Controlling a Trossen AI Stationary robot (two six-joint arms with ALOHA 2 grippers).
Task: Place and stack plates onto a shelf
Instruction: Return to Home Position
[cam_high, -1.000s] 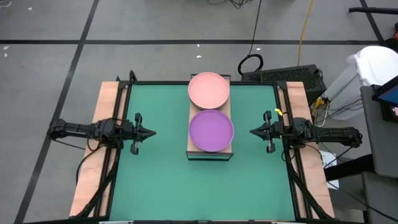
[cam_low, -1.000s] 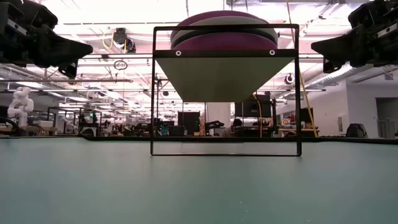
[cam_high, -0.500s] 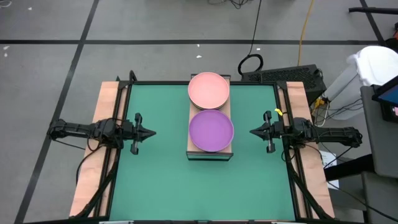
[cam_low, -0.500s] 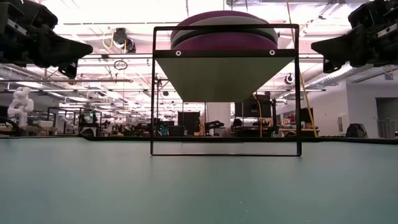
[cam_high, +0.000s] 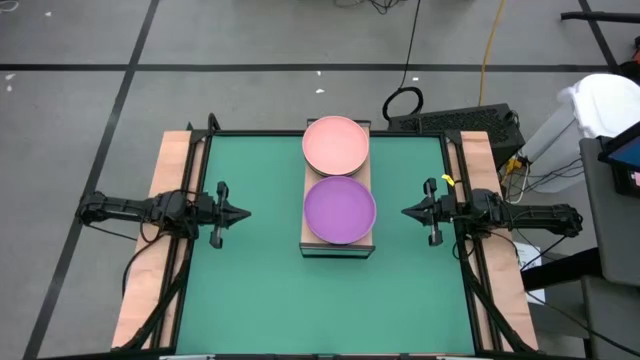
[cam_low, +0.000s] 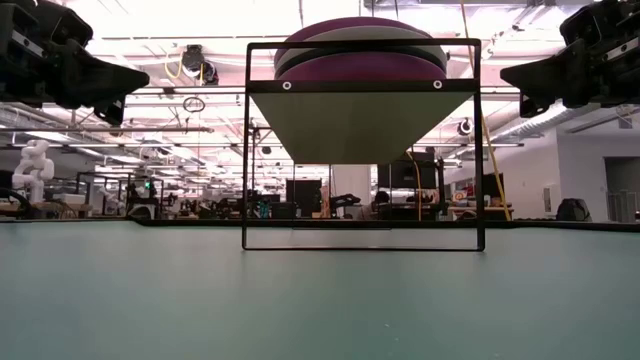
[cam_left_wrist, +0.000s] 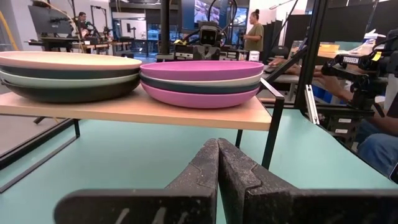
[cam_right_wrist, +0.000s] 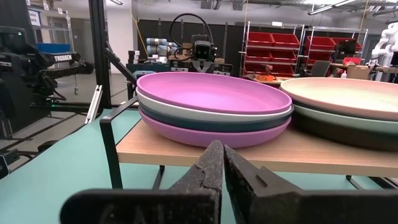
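Note:
The plates stand in two stacks on the wooden shelf, which rests on a black wire frame over the green mat. The near stack has a purple plate on top, the far stack a pink one. In the wrist views the near stack shows purple, whitish, dark and purple layers, and the far stack pale, greenish and dark ones. My left gripper is shut, level, at the mat's left side, pointing at the shelf. My right gripper is shut, level, at the mat's right side, facing it.
The green mat lies bare around the shelf, with open room in front of it. A white bin is by the table's far right corner, and cables and a black box lie behind the far edge.

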